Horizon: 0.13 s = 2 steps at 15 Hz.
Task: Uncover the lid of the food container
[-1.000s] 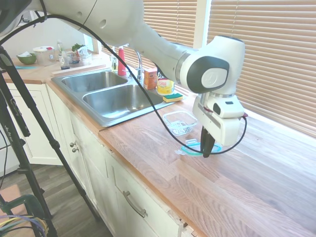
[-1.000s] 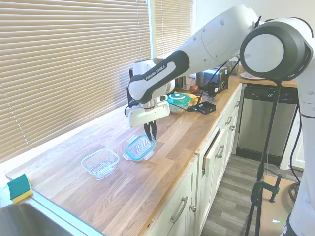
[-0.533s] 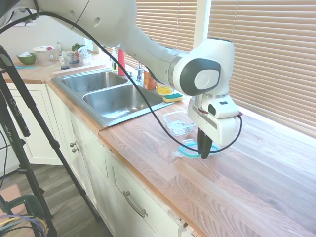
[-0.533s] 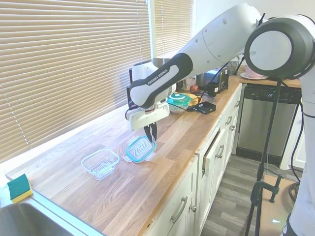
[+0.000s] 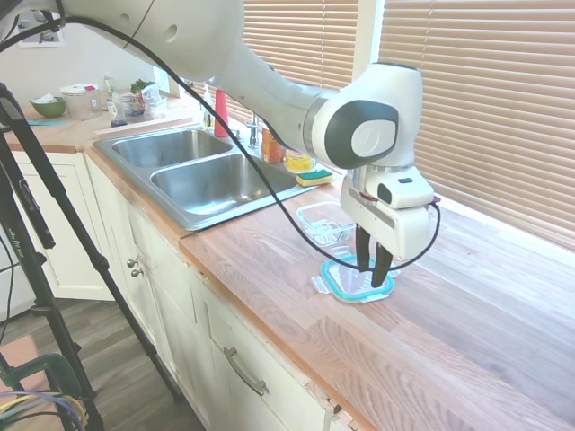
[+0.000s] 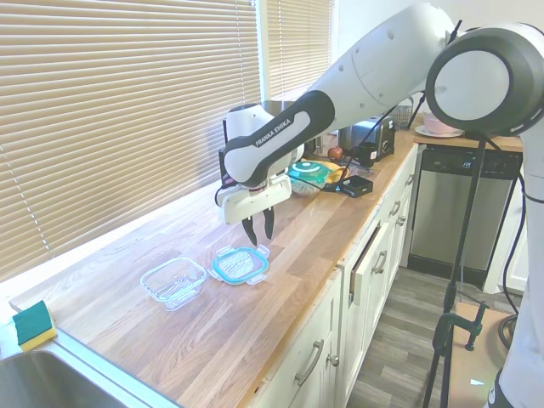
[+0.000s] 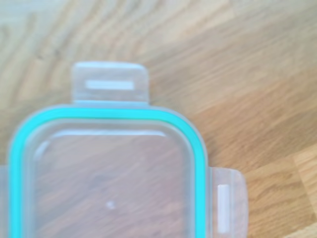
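1. You see the wooden countertop point(image 5: 467, 323) running beside a double sink point(image 5: 211, 175) in the first exterior view; the second exterior view shows only a corner of that sink, but adds the far end of the counter with a teal-lidded dish point(image 6: 308, 172) and dark appliances.
2. The gripper point(image 5: 374, 265) hangs just above the lid, its fingers spread apart and holding nothing; the second exterior view point(image 6: 258, 227) shows the same gap.
3. The food container point(image 6: 174, 281) stands upright and uncovered on the counter; it looks empty.
4. The lid point(image 6: 240, 264) lies flat on the wood just beside the container, apart from it.
5. Only the wrist view shows you the lid point(image 7: 106, 173) close up: teal rim, clear centre, two clip flaps sticking outward. Being roughly square, it has no clear long axis.
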Motion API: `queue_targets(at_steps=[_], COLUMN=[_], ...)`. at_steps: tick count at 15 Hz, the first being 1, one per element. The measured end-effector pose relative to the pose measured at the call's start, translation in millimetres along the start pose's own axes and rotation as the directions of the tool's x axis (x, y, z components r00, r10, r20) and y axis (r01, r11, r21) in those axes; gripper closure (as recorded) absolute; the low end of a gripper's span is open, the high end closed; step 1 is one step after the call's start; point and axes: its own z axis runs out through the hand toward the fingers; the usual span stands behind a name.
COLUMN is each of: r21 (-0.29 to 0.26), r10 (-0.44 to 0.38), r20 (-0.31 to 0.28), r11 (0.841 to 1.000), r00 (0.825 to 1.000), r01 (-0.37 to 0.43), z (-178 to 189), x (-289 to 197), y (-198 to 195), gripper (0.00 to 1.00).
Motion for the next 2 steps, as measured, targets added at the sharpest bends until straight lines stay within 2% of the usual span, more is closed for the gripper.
queue_targets(at_steps=[2], r21=[0.053], r10=[-0.033], r20=[-0.018], r11=[0.998], r00=[0.999], r01=[0.034], z=[-42.4], x=[-19.5], y=[-4.5], gripper=[0.0])
